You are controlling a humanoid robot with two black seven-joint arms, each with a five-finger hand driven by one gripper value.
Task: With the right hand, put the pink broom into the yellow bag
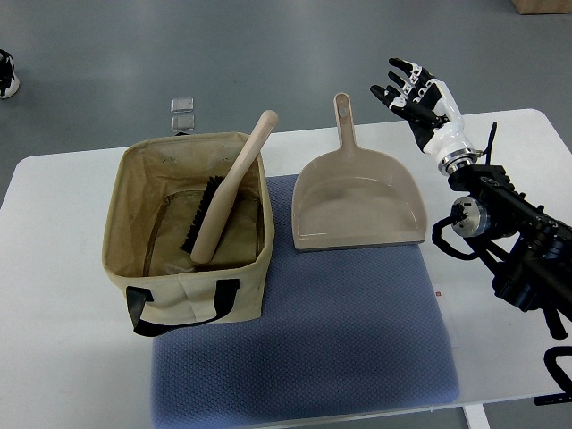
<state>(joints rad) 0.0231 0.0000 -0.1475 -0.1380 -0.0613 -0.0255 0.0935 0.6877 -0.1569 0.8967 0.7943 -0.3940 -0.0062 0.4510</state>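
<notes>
Lying nearest on the white surface (54, 295), the blue mat (349, 340), carrying the yellow bag (183, 286) with the pink broom (234, 183) already leaning inside beside a dustpan (357, 201), leaving seemingly nothing but resting the right hand (418, 94), fingers (399, 89) spreading wide, holding nothing.

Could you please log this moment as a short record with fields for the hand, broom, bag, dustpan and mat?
right hand: raised above the table's far edge, fingers spread, holding nothing
left hand: not in view
broom: inside the bag, bristles down, handle leaning out over the far rim
bag: upright and open, on the left part of the mat
dustpan: lying flat beside the bag, handle pointing away
mat: blue, on the white table
</notes>
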